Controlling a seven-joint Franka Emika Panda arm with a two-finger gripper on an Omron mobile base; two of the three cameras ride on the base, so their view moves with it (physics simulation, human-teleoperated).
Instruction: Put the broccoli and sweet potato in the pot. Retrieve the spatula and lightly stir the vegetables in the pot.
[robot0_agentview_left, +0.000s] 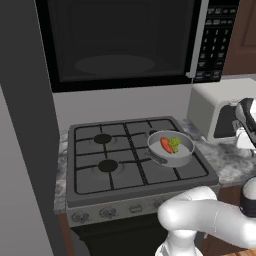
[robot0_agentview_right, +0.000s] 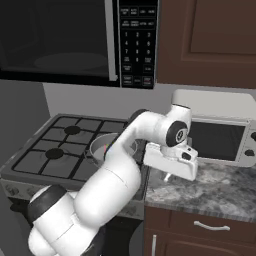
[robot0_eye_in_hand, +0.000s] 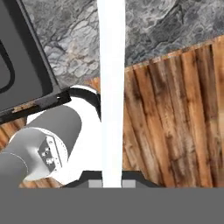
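Note:
The grey pot sits on the stove's front right burner, its dark handle pointing toward the front. Inside it lie the orange-red sweet potato and, touching it on the right, the yellow-green broccoli. My gripper is shut on a long white spatula, which runs straight up the hand view from between the fingertips. The gripper hangs over the granite counter to the right of the stove, pointing down, away from the pot, which my arm partly hides.
The black gas stove has three bare burners. A white toaster oven stands on the granite counter behind my hand. A black microwave hangs above the stove. Wooden floor lies below the counter edge.

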